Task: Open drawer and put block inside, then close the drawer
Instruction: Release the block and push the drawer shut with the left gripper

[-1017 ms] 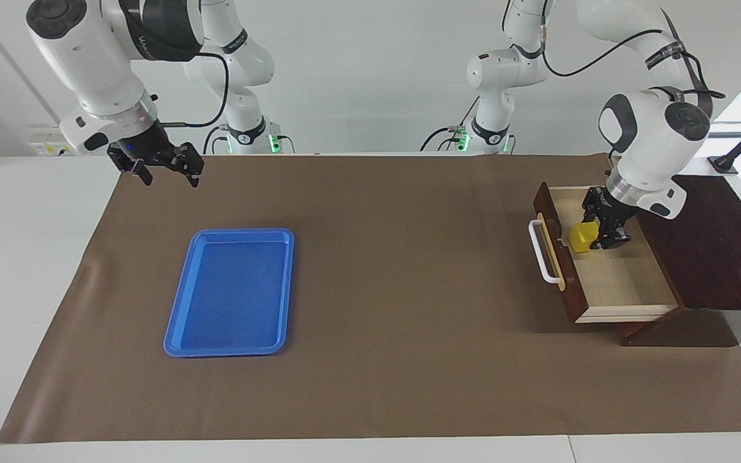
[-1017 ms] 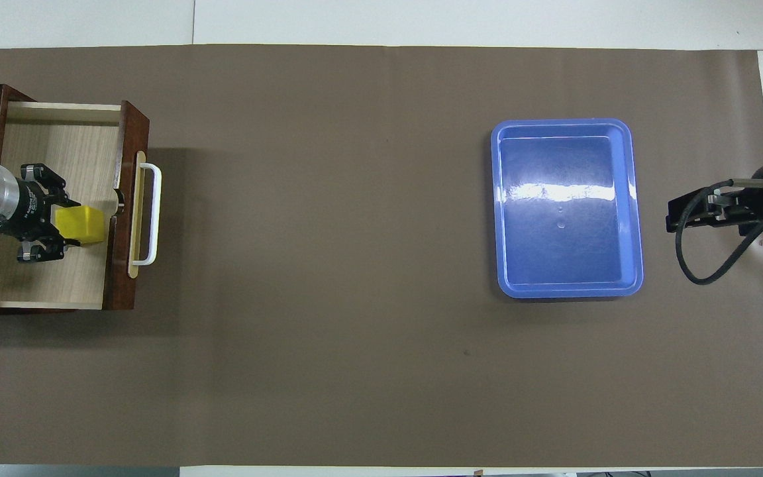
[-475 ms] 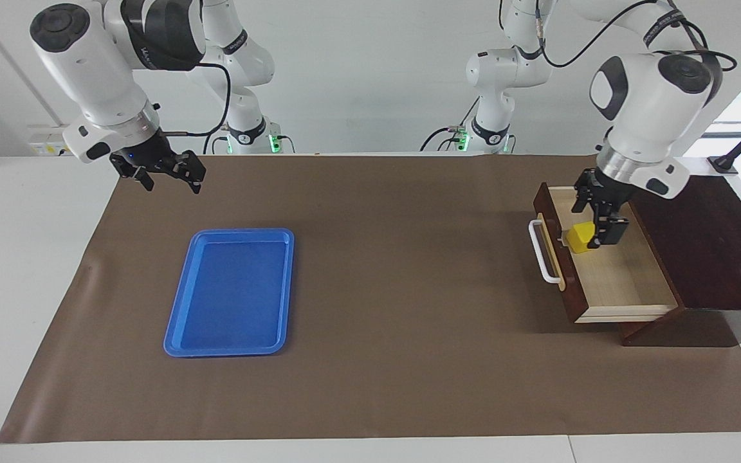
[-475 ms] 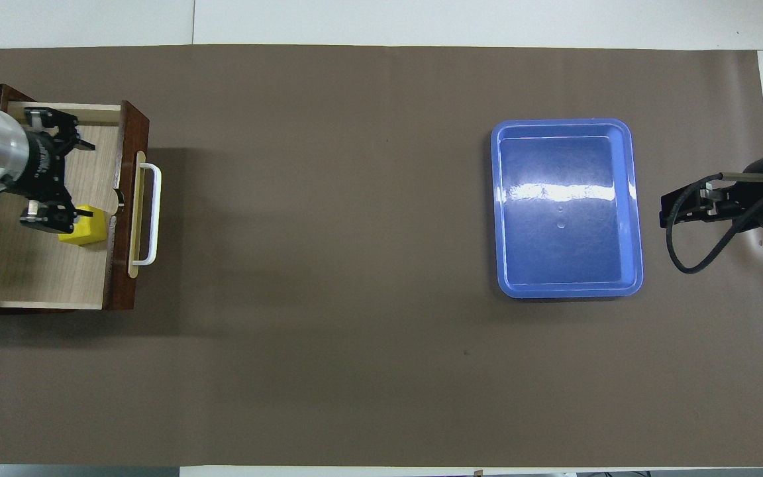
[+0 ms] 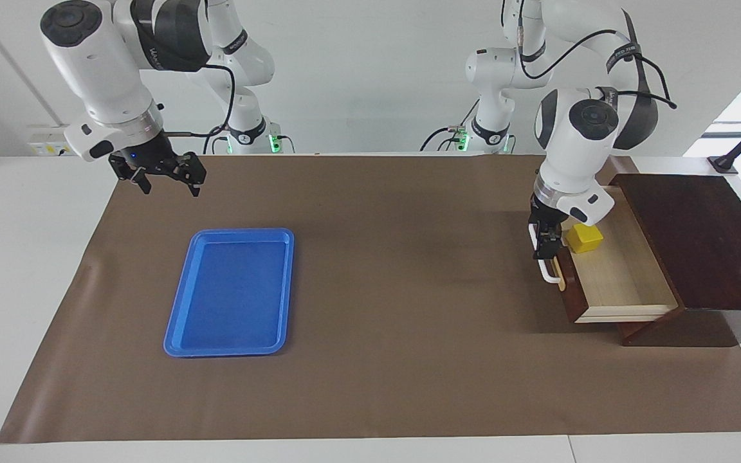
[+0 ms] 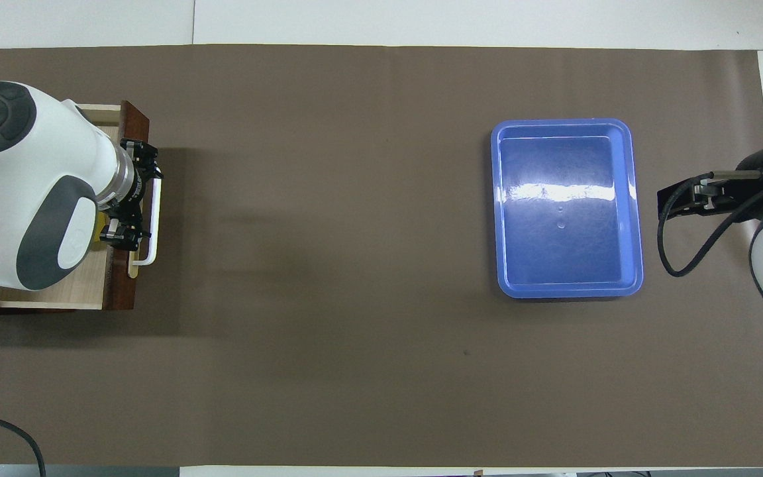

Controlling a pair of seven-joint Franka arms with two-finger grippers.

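The drawer point(image 5: 608, 273) stood open with the block point(image 5: 585, 237) inside; only closing remained. My left gripper point(image 5: 545, 247), fingers wide, hung at the handle point(image 5: 547, 273); my right gripper point(image 5: 163, 175) waited, spread empty.

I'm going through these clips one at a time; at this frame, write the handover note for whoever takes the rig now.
Left gripper: open, at the drawer's white handle, holding nothing.
Right gripper: open, empty, waiting in the air at the right arm's end of the table, near the blue tray.
Drawer: pulled open.
Block: lying inside the drawer, close to its front panel, free of both grippers.
Done: drawer opened, block put inside.
Left: push the drawer shut.
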